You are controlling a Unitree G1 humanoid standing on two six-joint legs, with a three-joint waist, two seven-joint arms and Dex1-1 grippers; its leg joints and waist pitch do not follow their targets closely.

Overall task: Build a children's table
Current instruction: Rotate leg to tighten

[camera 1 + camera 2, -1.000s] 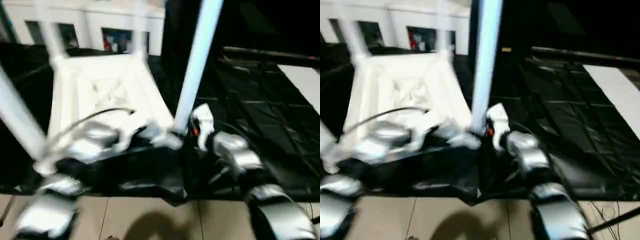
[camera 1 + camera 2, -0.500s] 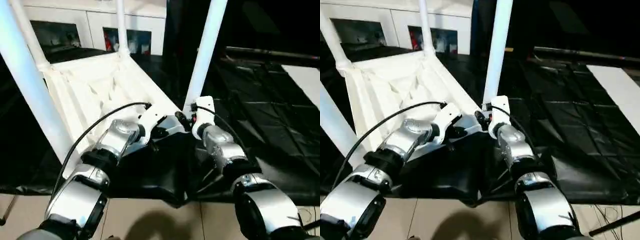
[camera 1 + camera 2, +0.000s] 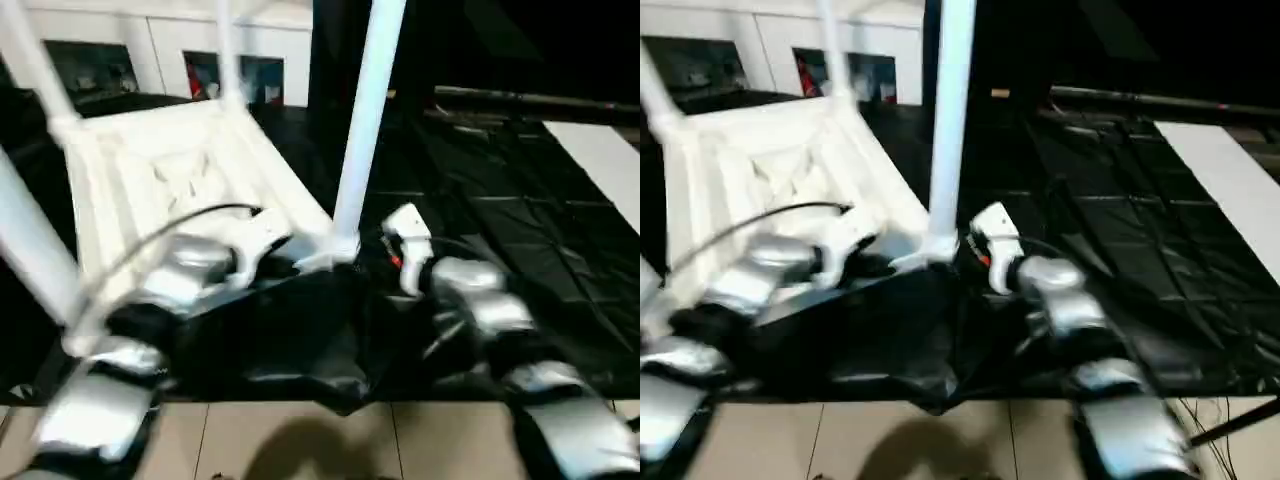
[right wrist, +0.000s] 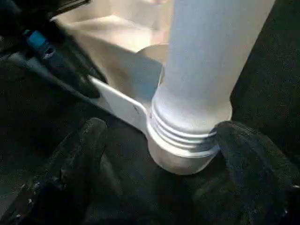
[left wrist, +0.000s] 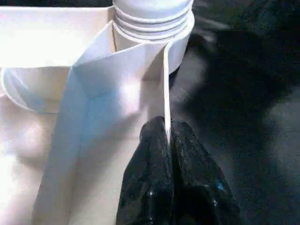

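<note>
1. White plastic tabletop [image 3: 170,185] lies upside down on the black-sheeted counter [image 3: 500,210], ribbed underside up, with tube legs standing in its corner sockets; it rests as it did half a second ago.
2. The near leg [image 3: 360,120] rises from the corner socket [image 4: 187,140] at the counter's front edge.
3. The left end effector [image 5: 168,140] is pinched together on the tabletop's thin rim, just beside that socket, as before.
4. The right end effector [image 4: 159,159] now stands wider apart, fingers [image 4: 70,159] either side of the socket's base; contact is uncertain.
</note>
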